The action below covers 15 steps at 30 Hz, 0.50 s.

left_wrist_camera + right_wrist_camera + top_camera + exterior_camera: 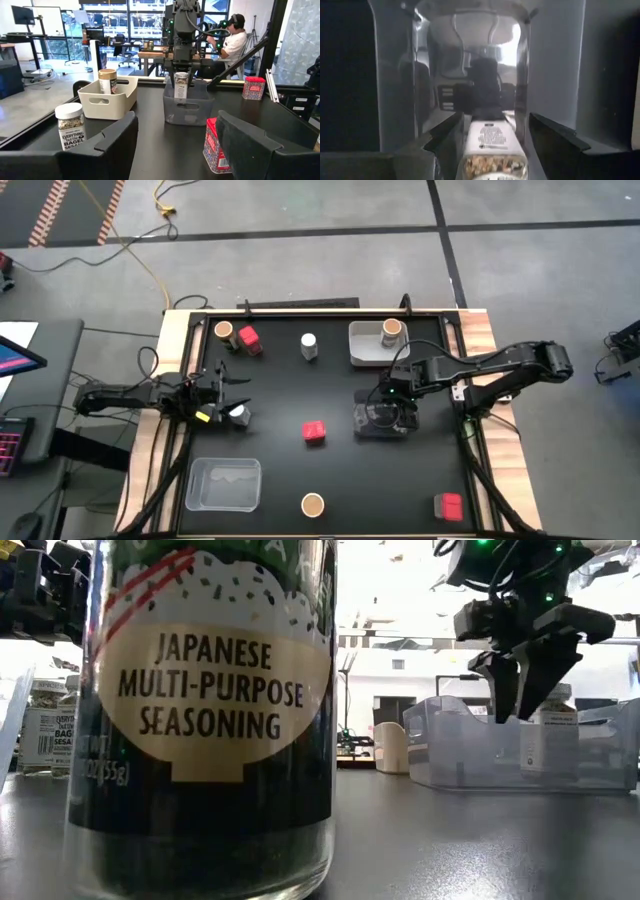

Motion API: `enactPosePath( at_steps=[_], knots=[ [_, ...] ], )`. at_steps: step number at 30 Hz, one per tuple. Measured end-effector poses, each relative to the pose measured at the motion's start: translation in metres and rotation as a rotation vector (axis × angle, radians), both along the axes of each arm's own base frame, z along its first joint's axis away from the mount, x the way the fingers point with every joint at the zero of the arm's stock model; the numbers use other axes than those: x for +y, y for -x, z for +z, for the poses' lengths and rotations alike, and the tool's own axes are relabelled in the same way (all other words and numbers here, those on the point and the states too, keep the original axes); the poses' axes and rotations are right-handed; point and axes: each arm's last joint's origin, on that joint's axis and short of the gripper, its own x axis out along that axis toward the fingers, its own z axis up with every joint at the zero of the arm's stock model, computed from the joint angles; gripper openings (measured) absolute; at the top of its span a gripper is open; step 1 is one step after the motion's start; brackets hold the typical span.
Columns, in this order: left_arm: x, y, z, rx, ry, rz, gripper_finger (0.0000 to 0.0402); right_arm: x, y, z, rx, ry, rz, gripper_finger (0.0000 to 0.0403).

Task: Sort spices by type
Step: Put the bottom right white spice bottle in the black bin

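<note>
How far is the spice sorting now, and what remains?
Done: one cork jar stands in the white tray. In hand: the right gripper hangs over the clear bin with a spice jar under it. Left: three red boxes, two cork jars and two white-lidded jars sit loose on the table; the open left gripper is beside one.

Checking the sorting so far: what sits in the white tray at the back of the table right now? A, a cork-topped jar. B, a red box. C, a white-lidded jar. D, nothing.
A: the high view shows a cork-topped jar standing inside the white tray.
</note>
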Motion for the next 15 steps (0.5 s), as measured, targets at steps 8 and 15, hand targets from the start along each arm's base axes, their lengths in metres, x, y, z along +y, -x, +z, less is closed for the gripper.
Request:
enactPosePath(
  at_steps=[8,15],
  knots=[
    [0.0,0.0,0.0,0.001,0.0,0.0,0.0256,0.0,-0.013,0.025,-0.105,0.012,0.031,0.0251],
    [0.0,0.0,0.0,0.0,0.0,0.0,0.0256,-0.002,-0.017,0.072,-0.132,-0.009,-0.033,0.025]
  ],
)
